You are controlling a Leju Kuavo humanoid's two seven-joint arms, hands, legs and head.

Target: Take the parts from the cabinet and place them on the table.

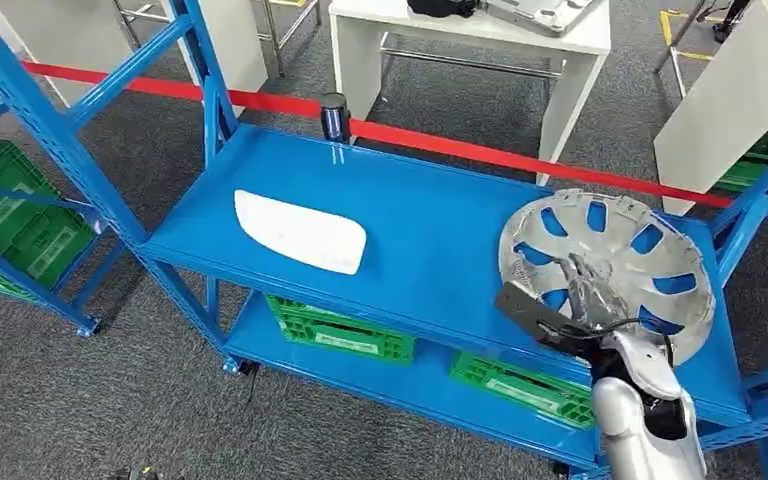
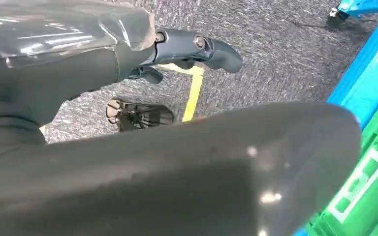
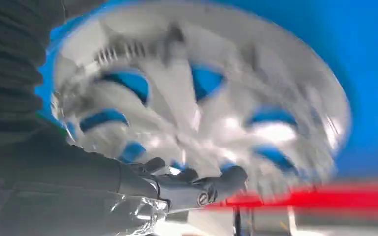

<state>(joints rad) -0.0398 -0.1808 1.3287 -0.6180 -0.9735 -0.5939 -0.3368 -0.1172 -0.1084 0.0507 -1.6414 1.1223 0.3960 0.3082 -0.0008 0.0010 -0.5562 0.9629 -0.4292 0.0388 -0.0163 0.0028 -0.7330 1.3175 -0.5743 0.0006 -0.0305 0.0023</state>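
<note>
**Hubcap grab: rim hold, watch the flex**

Right hand (image 1: 585,300) sits at the near rim of the hubcap (image 1: 610,262) on the blue shelf (image 1: 430,240); its fingers are open. Left hand (image 2: 177,49) holds nothing, fingers open. Silver, spoked, cut-outs. Likely light, thin, slick plastic: take it by rim or spoke.
</note>
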